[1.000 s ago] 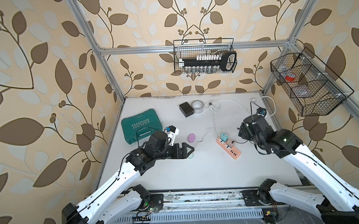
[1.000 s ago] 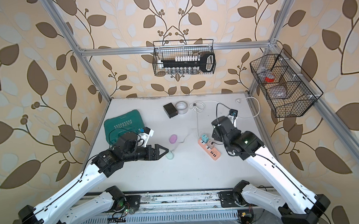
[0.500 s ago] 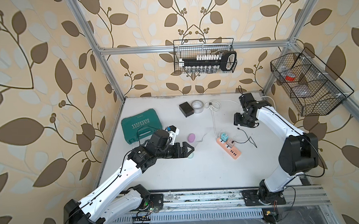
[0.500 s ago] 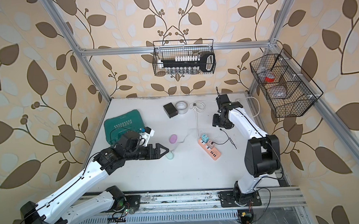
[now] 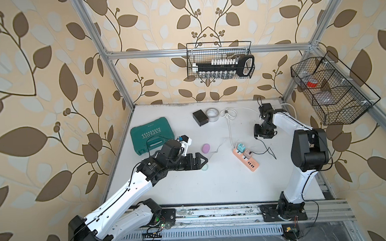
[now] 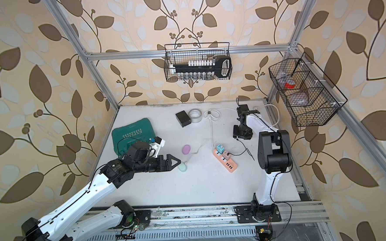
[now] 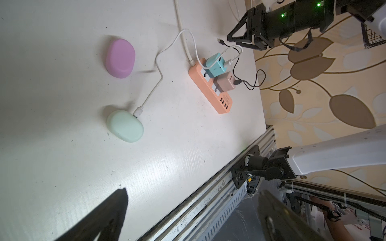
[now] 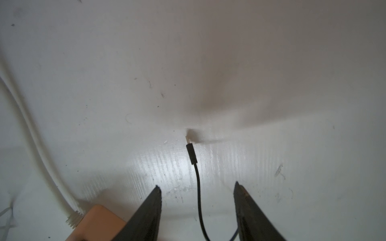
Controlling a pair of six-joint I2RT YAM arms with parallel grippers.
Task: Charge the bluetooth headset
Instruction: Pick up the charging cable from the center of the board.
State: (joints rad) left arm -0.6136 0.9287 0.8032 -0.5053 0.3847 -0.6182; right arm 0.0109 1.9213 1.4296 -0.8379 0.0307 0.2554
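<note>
Right gripper point(image 8: 197, 185): fingers half apart, straddling the black cable, gripping nothing.
Black plug point(image 8: 191, 153): flat on the table near orange power strip point(image 5: 253, 164); long axis along the gripper's reach, metal tip pointing away from the strip.
Left gripper point(image 7: 193, 191): fully spread, empty.
Purple earbud case point(image 7: 120, 58): lies flat, apart from the strip.

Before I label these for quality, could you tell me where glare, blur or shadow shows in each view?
Right wrist view: streaky glare on the table around the black plug, which casts a shadow; right gripper blurred. Left wrist view: glare patch on the table, left gripper dark and unfocused. Both top views: even, sharp.
</note>
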